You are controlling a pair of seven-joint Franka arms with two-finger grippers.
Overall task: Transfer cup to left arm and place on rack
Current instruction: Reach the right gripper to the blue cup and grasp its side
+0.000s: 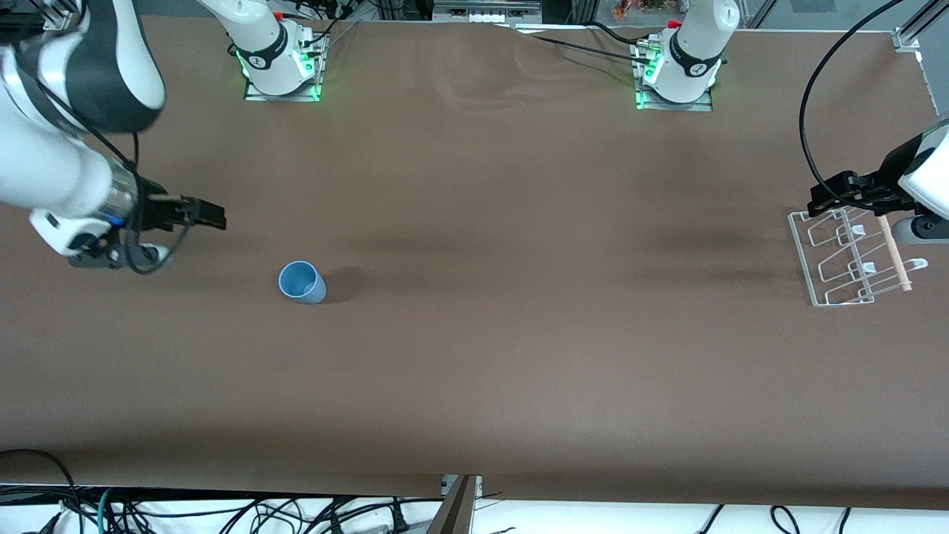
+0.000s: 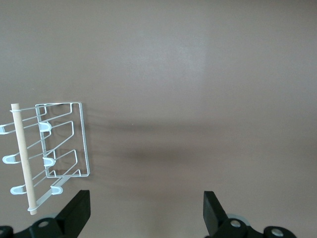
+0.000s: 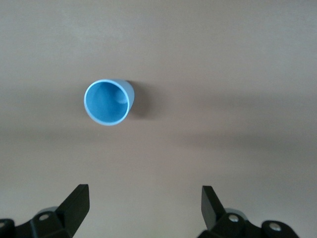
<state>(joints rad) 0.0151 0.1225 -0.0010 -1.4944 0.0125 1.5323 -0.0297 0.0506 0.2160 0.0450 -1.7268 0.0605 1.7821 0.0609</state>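
The light-blue cup (image 1: 302, 282) stands upright on the brown table, toward the right arm's end. It also shows in the right wrist view (image 3: 107, 102), mouth up and empty. My right gripper (image 1: 210, 215) hovers over the table beside the cup, apart from it, open and empty (image 3: 145, 198). The white wire rack (image 1: 841, 259) with its wooden rod (image 1: 893, 254) lies at the left arm's end, and also shows in the left wrist view (image 2: 59, 148). My left gripper (image 1: 824, 197) hovers over the rack's edge, open and empty (image 2: 146, 203).
The two arm bases (image 1: 282, 63) (image 1: 678, 70) stand along the table's edge farthest from the front camera. A black cable (image 1: 812, 96) loops over the table near the left arm. Loose cables (image 1: 222, 515) hang below the table's front edge.
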